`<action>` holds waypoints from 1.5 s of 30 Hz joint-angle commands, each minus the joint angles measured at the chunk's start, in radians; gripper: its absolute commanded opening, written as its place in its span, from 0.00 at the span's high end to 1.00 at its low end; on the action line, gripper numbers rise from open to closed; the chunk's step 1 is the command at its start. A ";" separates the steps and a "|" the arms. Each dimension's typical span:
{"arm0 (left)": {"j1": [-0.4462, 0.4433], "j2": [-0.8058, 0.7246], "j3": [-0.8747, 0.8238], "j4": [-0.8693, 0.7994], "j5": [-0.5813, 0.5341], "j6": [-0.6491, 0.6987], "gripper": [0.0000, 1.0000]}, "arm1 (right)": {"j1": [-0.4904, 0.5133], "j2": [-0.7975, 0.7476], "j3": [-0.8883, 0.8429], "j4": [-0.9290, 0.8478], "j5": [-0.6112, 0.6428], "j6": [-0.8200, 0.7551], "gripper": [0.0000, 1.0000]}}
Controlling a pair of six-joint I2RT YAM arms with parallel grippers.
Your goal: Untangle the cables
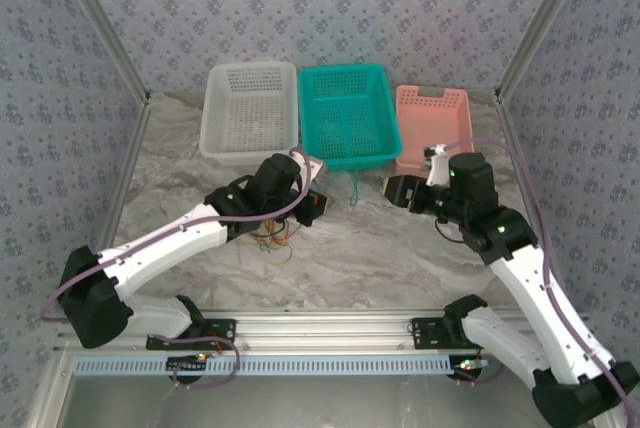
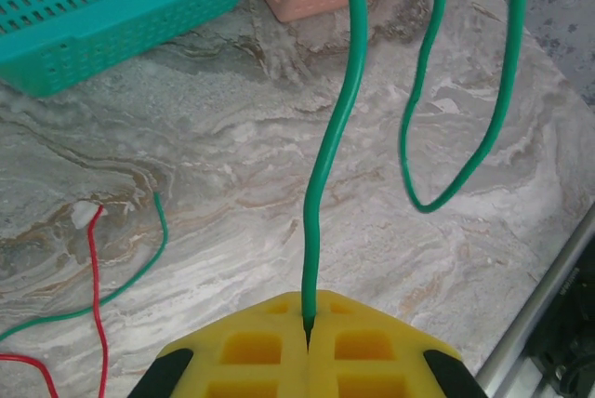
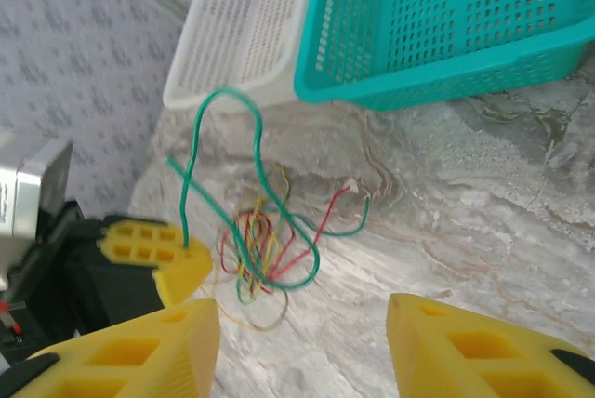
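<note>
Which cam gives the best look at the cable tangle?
Right wrist: the cables lie whole, loops distinct. Top external shows them tiny by the left pincer. Left wrist catches one green cable clamped in that pincer.

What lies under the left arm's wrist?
A tangle of thin yellow, red and green cables, partly covered by the arm. The left gripper pinches one green cable.

Three baskets are counted on one table (image 1: 400, 258): one white basket (image 1: 250, 113), one teal basket (image 1: 348, 113) and one pink basket (image 1: 432, 128). Two tools are counted, the left tool (image 1: 316, 204) and the right tool (image 1: 392, 191). The cables (image 3: 265, 254) are seen in three colours, green, red and yellow. One green cable (image 2: 327, 156) is pinched in the left tool. The tangled strands cannot be counted exactly.
</note>
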 commanded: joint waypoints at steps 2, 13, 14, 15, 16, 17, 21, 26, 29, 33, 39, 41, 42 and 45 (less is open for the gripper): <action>0.002 -0.036 -0.009 0.028 0.055 0.000 1.00 | -0.046 0.013 -0.035 0.083 -0.132 0.091 0.45; 0.002 -0.001 0.000 0.018 0.073 -0.004 1.00 | 0.270 0.135 0.178 -0.086 0.180 -0.043 0.57; 0.002 0.001 0.001 0.018 0.076 -0.003 1.00 | 0.289 0.162 0.199 -0.100 0.207 -0.058 0.57; 0.002 0.002 0.003 0.018 0.075 -0.004 1.00 | 0.311 0.190 0.223 -0.109 0.233 -0.074 0.57; 0.002 0.005 0.004 0.017 0.078 -0.003 1.00 | 0.328 0.218 0.247 -0.119 0.253 -0.089 0.57; 0.001 0.006 0.005 0.015 0.079 -0.003 1.00 | 0.339 0.241 0.269 -0.127 0.270 -0.102 0.57; 0.002 0.006 0.012 0.004 0.083 0.002 1.00 | 0.352 0.327 0.352 -0.163 0.325 -0.159 0.53; 0.002 0.008 0.016 -0.005 0.087 0.008 1.00 | 0.357 0.392 0.380 -0.166 0.322 -0.192 0.55; 0.001 0.012 0.017 -0.005 0.089 0.009 1.00 | 0.356 0.415 0.377 -0.151 0.315 -0.193 0.59; 0.000 0.022 0.021 -0.005 0.096 0.010 1.00 | 0.354 0.433 0.371 -0.136 0.325 -0.192 0.63; 0.000 0.028 0.025 -0.003 0.100 0.011 1.00 | 0.352 0.455 0.371 -0.117 0.318 -0.191 0.77; 0.000 0.030 0.022 -0.003 0.096 0.010 1.00 | 0.352 0.451 0.368 -0.104 0.308 -0.187 0.91; 0.001 0.030 0.022 -0.002 0.096 0.010 1.00 | 0.352 0.442 0.367 -0.096 0.300 -0.183 0.97; 0.002 0.043 0.017 -0.004 0.079 0.009 1.00 | 0.350 0.393 0.374 -0.097 0.312 -0.169 1.00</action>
